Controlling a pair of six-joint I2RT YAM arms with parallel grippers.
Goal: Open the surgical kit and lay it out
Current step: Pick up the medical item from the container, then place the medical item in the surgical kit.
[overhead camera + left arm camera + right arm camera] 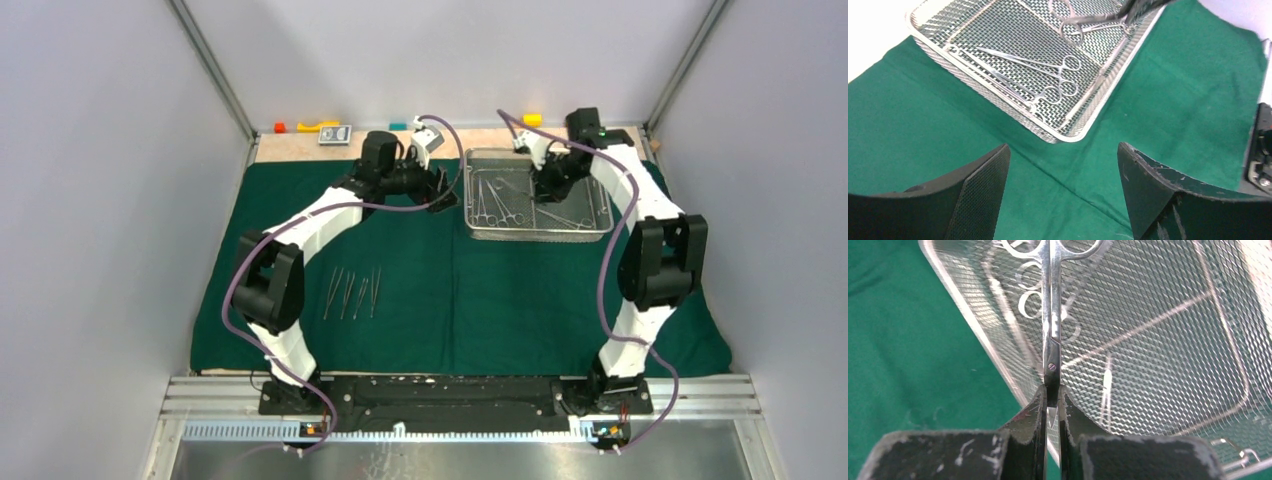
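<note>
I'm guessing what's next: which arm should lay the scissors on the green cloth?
Left: the right gripper grips the scissors above the mesh tray; the left gripper is open, empty.

Mesh tray [530,236] and four aligned tweezers [352,293] lie on spread green cloth [500,300].

No text, label, brand or number can be read in any view. A small grey plate [335,135] beyond the left gripper [443,197], off to its left, may carry markings, but they are too small to tell.
</note>
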